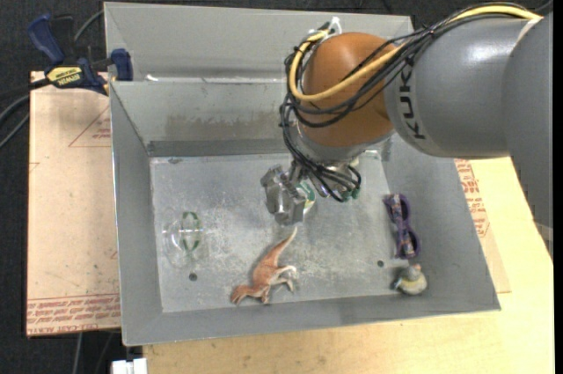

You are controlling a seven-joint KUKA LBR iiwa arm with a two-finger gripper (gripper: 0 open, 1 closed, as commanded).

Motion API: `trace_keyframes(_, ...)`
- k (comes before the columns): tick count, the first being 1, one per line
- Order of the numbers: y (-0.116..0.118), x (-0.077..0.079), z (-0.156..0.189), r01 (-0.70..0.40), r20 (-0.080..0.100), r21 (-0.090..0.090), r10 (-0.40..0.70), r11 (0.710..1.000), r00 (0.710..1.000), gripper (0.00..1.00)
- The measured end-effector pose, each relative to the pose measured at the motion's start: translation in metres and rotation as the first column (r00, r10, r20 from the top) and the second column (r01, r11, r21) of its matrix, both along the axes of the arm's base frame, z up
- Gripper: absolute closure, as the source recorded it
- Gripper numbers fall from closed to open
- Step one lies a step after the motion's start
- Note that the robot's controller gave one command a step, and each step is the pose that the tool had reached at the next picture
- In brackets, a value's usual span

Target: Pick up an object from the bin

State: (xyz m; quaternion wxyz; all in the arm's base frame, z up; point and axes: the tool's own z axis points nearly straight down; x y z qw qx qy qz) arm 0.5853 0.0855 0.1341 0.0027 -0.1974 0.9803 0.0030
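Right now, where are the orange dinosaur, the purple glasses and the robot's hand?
orange dinosaur (266, 273), camera view, on its body.
purple glasses (401, 227), camera view, on the frame's middle.
hand (286, 205), camera view, on its tip.

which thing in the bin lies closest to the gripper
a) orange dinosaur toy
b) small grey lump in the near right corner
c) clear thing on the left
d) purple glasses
a: the gripper sits right by the tail end of the orange dinosaur toy, while the purple glasses, the clear thing and the grey lump lie well off to the sides.
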Motion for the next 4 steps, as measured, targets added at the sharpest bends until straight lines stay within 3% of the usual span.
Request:
trace_keyframes(1, -0.041, -0.002, -0.022, 0.071, 0.001, -0.001, -0.071, 0.997, 0.997, 0.0)
trace_keyframes(2, -0.041, -0.002, -0.022, 0.071, 0.001, -0.001, -0.071, 0.997, 0.997, 0.0)
trace_keyframes(3, -0.062, 0.066, -0.042, 0.068, 0.009, 0.001, -0.068, 0.998, 0.998, 0.0)
trace_keyframes(4, -0.073, 0.062, -0.026, -0.169, 0.006, -0.002, 0.169, 0.986, 0.986, 0.0)
